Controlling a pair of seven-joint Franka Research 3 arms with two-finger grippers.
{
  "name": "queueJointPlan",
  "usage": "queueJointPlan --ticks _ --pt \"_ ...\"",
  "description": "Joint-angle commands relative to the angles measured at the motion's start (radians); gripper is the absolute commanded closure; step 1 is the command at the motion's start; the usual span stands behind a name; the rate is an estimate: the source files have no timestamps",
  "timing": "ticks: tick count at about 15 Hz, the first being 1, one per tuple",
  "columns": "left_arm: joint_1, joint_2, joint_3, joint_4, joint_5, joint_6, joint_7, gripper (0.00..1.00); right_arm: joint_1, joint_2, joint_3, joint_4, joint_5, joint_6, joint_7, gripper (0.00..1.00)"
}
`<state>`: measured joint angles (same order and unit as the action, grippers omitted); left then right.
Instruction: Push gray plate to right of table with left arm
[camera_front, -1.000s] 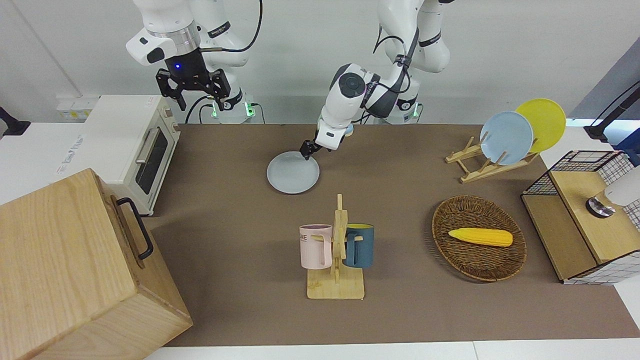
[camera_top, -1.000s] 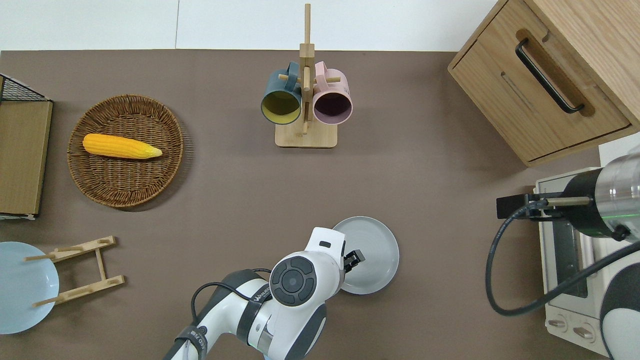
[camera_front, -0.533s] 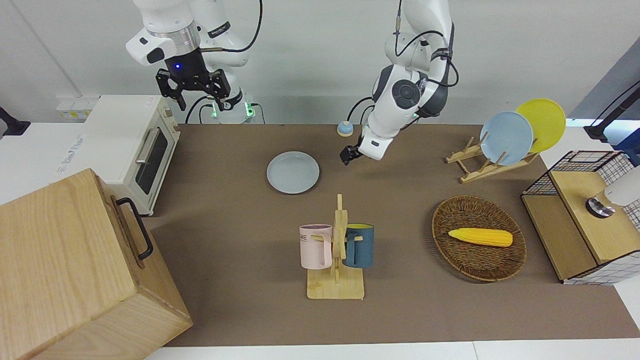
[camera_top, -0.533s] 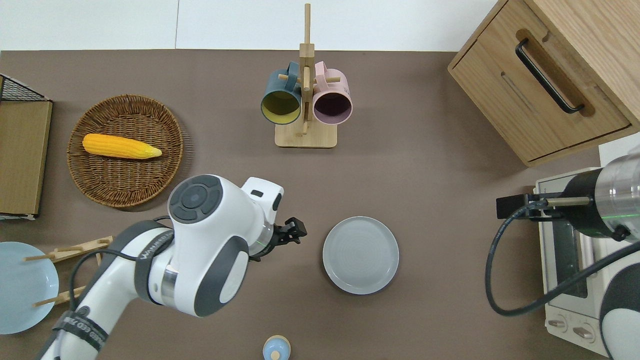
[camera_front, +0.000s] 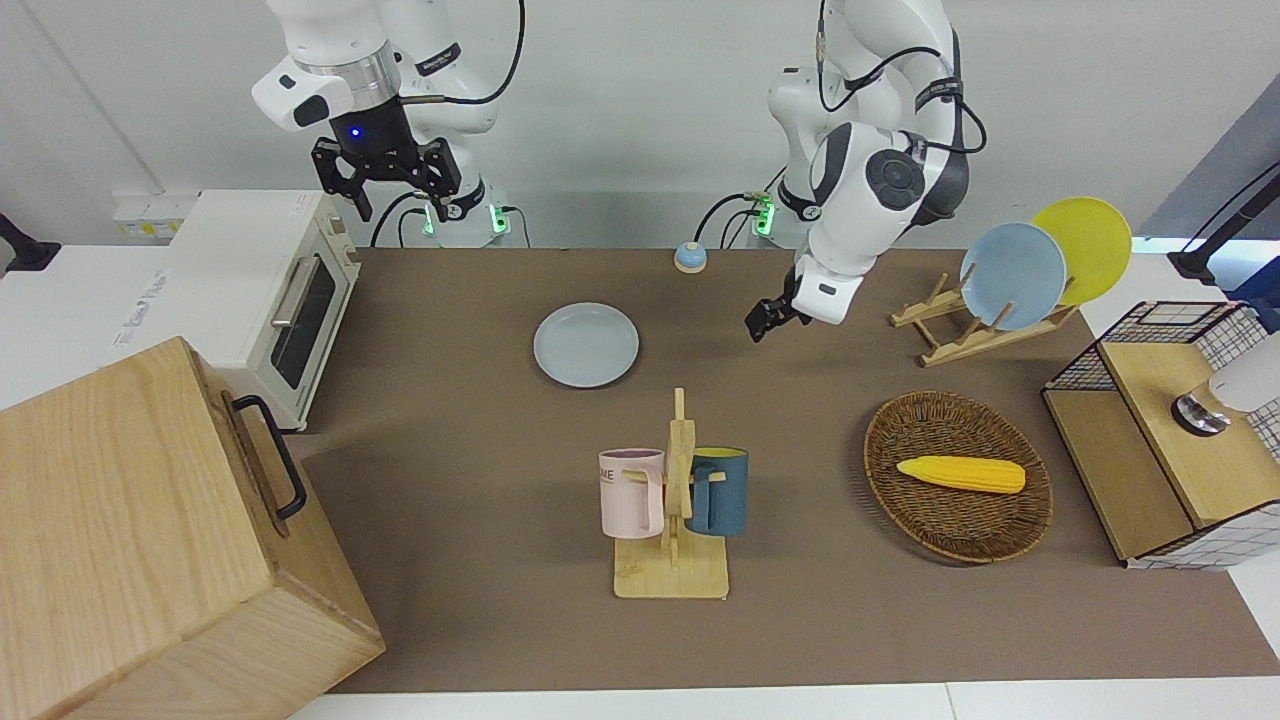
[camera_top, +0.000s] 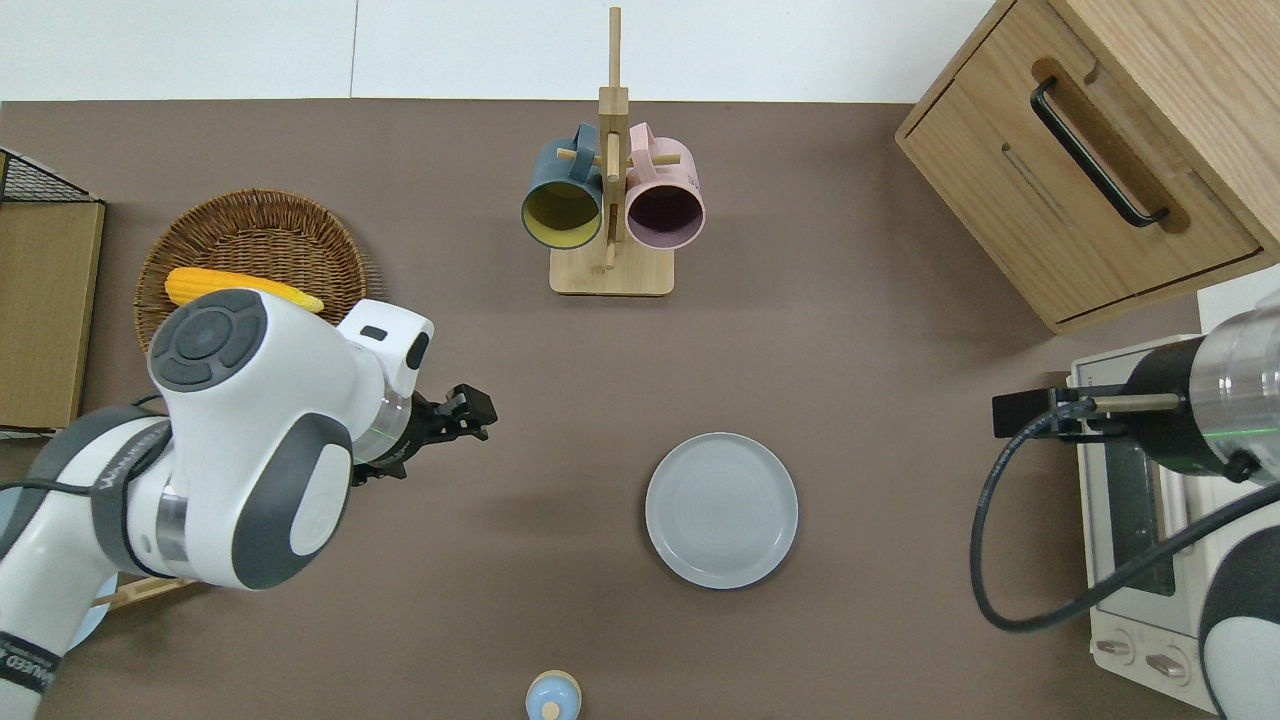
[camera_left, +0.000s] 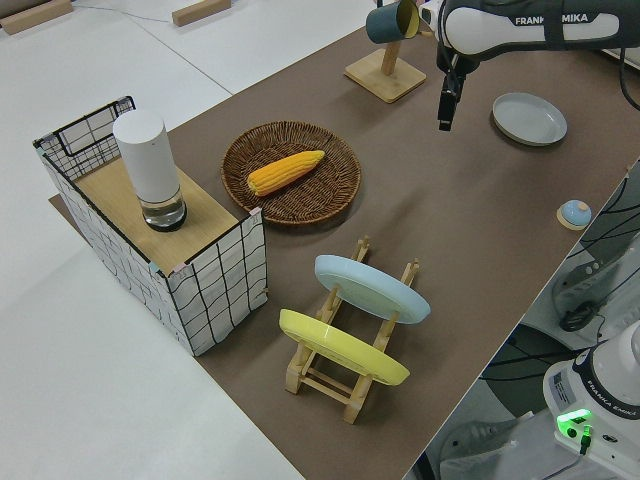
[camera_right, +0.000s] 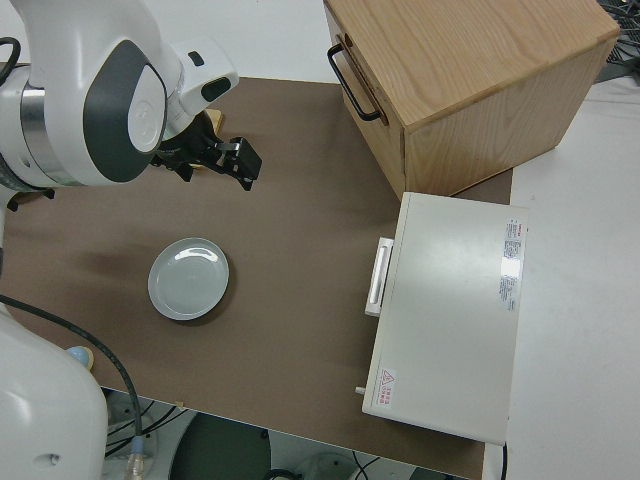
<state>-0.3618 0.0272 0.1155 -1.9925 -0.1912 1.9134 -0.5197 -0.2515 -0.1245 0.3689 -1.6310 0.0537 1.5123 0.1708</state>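
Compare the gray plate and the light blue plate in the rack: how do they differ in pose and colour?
The gray plate lies flat on the table; the light blue plate stands tilted in the wooden rack. The gray plate is duller; the light blue plate is bluer. The gray plate is alone; a yellow plate is beside the light blue plate. Both are round.

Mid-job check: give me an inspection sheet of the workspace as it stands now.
Surface: table, brown top.
Job's things: gray plate flat on the table, nothing touching it.
Clutter: mug rack with two mugs; corn in wicker basket; plate rack with blue and yellow plates.
Grippers: left gripper in the air over bare table, apart from the plate; right arm parked.
Cables: black cable on the right arm.
Surroundings: wooden cabinet, toaster oven.
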Motion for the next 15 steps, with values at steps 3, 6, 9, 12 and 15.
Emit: queueJointPlan --ticks 3,6,9,12,15 --pt "0.156 -0.024 -0.045 0.089 0.027 -0.100 0.196 0.01 -0.025 -0.027 0.015 -0.027 0.022 0.000 0.010 0.005" --pt "0.185 -0.067 -0.056 0.092 0.125 -0.103 0.286 0.01 -0.025 -0.027 0.015 -0.027 0.022 0.000 0.010 0.005" --pt "0.243 -0.105 -0.121 0.130 0.165 -0.137 0.291 0.01 -0.025 -0.027 0.015 -0.027 0.022 -0.001 0.010 0.005" --pt "0.267 -0.105 -0.140 0.224 0.171 -0.217 0.291 0.01 -0.025 -0.027 0.015 -0.027 0.022 0.000 0.010 0.005" --pt "0.284 -0.104 -0.142 0.268 0.173 -0.258 0.293 0.01 -0.025 -0.027 0.015 -0.027 0.022 0.000 0.010 0.005"
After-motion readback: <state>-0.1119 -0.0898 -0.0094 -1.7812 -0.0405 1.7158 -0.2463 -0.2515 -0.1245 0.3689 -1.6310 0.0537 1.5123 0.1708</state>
